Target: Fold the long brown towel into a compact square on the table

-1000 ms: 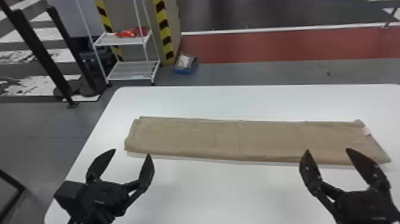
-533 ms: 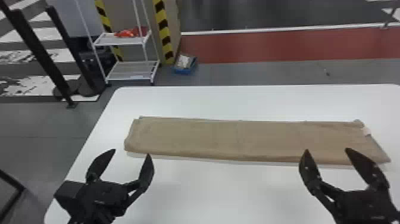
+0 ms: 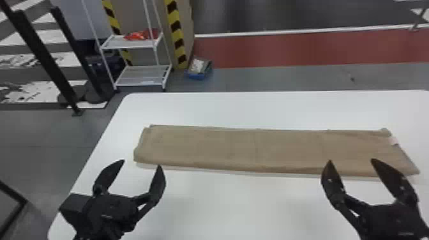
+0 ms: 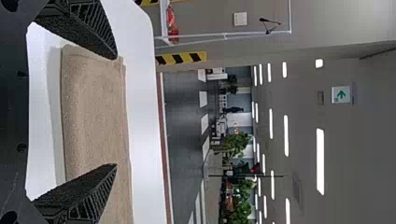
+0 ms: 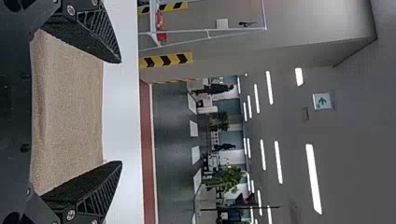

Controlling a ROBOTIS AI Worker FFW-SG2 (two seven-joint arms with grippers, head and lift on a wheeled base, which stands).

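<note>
Left claw [image 3: 142, 163] was spread, empty, near the left end of the long brown towel [image 3: 239, 150]. Right claw [image 3: 351, 160] was spread too, near its right end. Towel lay flat just beyond both: long layered strip, matte, fine-grained fabric, faint creases, small pale tag [image 3: 394, 140] past right claw. Table [image 3: 239, 207] was smooth, white, round-cornered.

Signs: 1 white panel with green arrow [image 4: 341, 94], overhead near the ceiling, in both wrist views. Hazard marking: yellow-black stripes [image 3: 177, 32] on the beige column [image 3: 131, 16] behind the white rack [image 3: 142, 76], head view plus both wrist views. Pale tag [image 3: 394, 140] on the brown towel's [image 3: 255, 150] right end, too small to read. 0 legible words or numbers.
</note>
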